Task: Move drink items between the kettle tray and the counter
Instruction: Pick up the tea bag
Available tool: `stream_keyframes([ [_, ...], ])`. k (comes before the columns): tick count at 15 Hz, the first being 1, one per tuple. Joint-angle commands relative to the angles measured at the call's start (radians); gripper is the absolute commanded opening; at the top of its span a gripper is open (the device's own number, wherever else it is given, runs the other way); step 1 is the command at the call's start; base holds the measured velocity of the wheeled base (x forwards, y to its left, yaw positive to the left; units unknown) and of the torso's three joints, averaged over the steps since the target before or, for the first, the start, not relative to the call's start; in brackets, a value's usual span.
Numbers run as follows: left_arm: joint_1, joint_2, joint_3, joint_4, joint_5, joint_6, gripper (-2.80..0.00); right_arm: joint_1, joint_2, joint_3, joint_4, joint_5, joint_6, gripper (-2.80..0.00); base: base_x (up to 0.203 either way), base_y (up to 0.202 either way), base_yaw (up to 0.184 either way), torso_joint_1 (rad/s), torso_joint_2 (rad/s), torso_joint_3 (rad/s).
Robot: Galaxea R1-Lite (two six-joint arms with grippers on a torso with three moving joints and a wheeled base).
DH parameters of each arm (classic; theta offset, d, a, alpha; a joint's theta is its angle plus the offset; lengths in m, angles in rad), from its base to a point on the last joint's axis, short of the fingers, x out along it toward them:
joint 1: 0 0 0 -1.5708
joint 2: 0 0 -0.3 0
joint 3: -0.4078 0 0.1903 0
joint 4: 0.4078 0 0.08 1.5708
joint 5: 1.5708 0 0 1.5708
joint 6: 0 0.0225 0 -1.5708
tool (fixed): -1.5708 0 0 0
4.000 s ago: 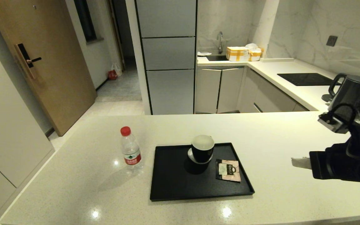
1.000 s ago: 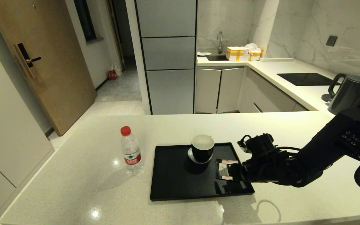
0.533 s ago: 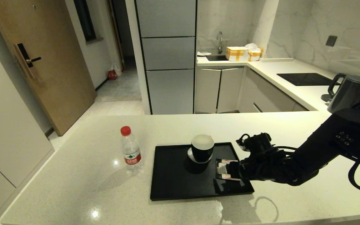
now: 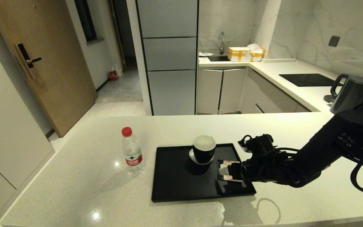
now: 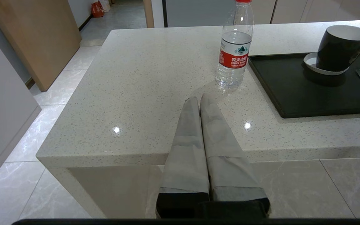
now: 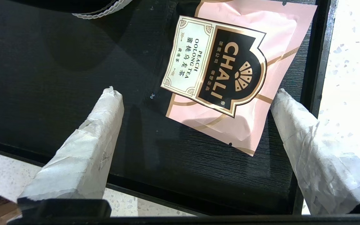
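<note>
Where the counter [image 4: 74, 195] edge lies nearest, the left gripper [image 5: 200, 99] hangs just off it with fingers pressed together, pointing toward the water bottle [image 4: 131, 149], which stands on the counter just left of the kettle tray [image 4: 175, 186]. Further in, the right gripper [image 6: 195, 95] hovers over the tray's right side, fingers spread wide either side of the tea sachet [image 6: 230, 75] lying flat there. Beyond stands a black cup [image 4: 204, 149], with the kettle [image 4: 353, 94] far right.

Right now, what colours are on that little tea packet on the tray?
The tea sachet is pink with a black and gold emblem and a cream label, clearest in the right wrist view.
</note>
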Motion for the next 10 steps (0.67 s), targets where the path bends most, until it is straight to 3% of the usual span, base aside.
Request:
stream_keyframes([
  [1,0.000,0.001,0.000,0.000,0.000,0.001,-2.80,-0.001,0.005,-0.004,0.002,-0.028,0.002,0.00,0.000,0.000,0.000,0.000,0.00,0.000],
  [3,0.000,0.001,0.000,-0.001,0.000,0.001,-2.80,-0.001,0.009,-0.027,0.024,-0.095,0.002,0.00,0.000,0.000,0.000,0.000,0.00,0.000],
  [10,0.000,0.001,0.000,0.000,0.000,0.001,-2.80,-0.001,0.013,-0.026,0.031,-0.093,0.002,0.00,0.000,0.000,0.000,0.000,0.00,0.000],
])
